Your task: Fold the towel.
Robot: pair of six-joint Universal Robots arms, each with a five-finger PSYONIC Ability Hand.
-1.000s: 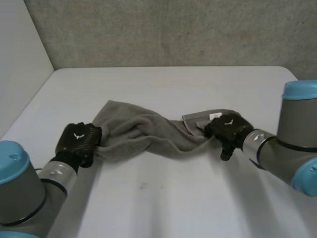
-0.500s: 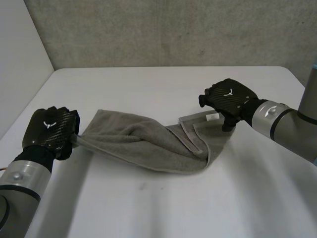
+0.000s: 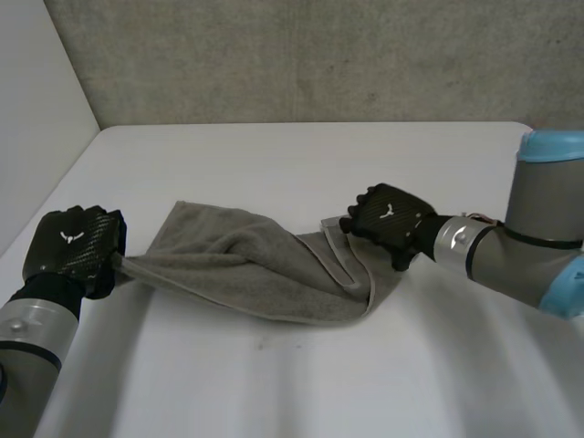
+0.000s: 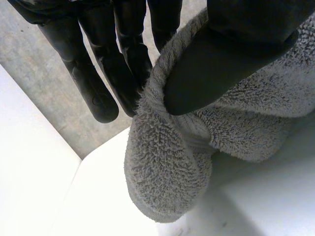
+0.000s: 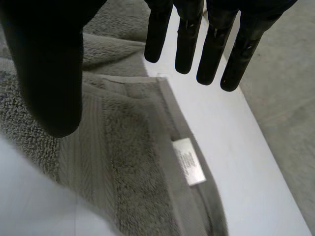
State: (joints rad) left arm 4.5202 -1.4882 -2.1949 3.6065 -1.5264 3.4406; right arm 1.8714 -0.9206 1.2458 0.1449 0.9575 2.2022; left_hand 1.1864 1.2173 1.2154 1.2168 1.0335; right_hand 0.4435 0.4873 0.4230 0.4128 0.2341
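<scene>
- Lying across the middle of the white table [image 3: 301,374], the grey towel [image 3: 237,265] stretches from 9 o'clock to 3 o'clock in the head view, rumpled and bunched along its length rather than spread flat
- At the towel's 9 o'clock end the left hand [image 3: 71,246] grasps a corner, which is drawn out into a narrow point towards the hand
- In the left wrist view that corner is pinched between the thumb and the fingers [image 4: 127,64]; the cloth wraps round the thumb's tip and hangs from it in a thick fold towards the table
- At the towel's 3 o'clock end the right hand [image 3: 388,217] sits beside a corner that is turned back over the rest of the cloth, its hem band [image 3: 339,255] showing as a flat stripe
- In the right wrist view this hand is released: its fingers [image 5: 187,44] are straight and slightly spread, the thumb stands apart from them, and nothing is held; whether any fingertip touches the cloth cannot be told
- Under that hand's palm a small white label [image 5: 189,167] is sewn at the towel's edge, just beside the ribbed hem band
- The left arm reaches in from about 8 o'clock of the table and the right arm from about 4 o'clock
- A rough grey wall [image 3: 319,55] stands along the table's 12 o'clock edge
</scene>
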